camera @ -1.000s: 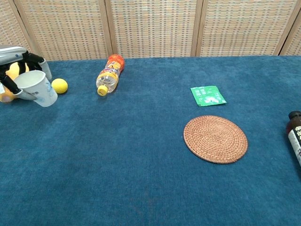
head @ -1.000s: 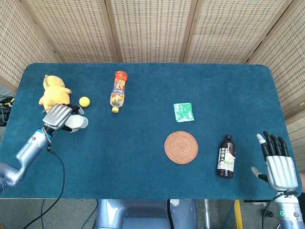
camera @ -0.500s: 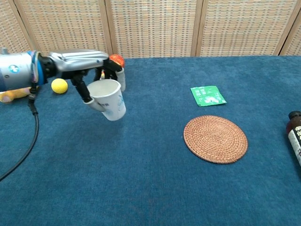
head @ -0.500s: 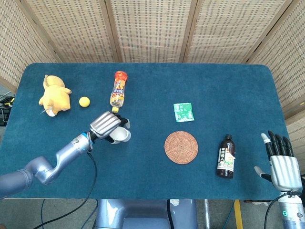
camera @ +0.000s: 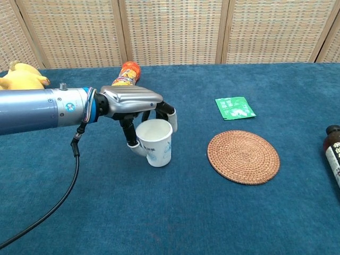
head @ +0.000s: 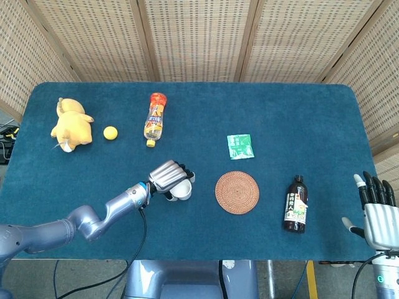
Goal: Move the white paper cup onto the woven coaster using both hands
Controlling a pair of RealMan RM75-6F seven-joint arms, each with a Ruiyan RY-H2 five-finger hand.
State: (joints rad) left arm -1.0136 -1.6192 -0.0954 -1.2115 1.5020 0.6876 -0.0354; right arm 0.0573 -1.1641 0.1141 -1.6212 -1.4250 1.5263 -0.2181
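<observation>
White paper cup [camera: 155, 142]: we hold it from the side in our left hand [camera: 139, 106], fingers curled round the rim, the mouth facing up and the body slightly tilted; whether its base touches the cloth we cannot tell.
Left hand grip: closed on the cup, thumb on the near wall, the other fingers over the far rim.
Right hand [head: 378, 212]: flat, fingers spread, empty, off the table's edge and well apart from the cup.
Woven coaster [camera: 243, 156]: bare, just beyond our left hand on its inner side, between the two hands.
Soy sauce bottle [head: 296, 204]: lying on its side between the coaster and our right hand.
Green sachet [camera: 235, 108]: beyond the coaster, clear of the route.
Step in hand, as we judge it: carrying the cup towards the middle to set it down on the table.
Doing it well: we keep the cup level, squeeze lightly so the paper wall does not buckle, and set the cup down gently.
</observation>
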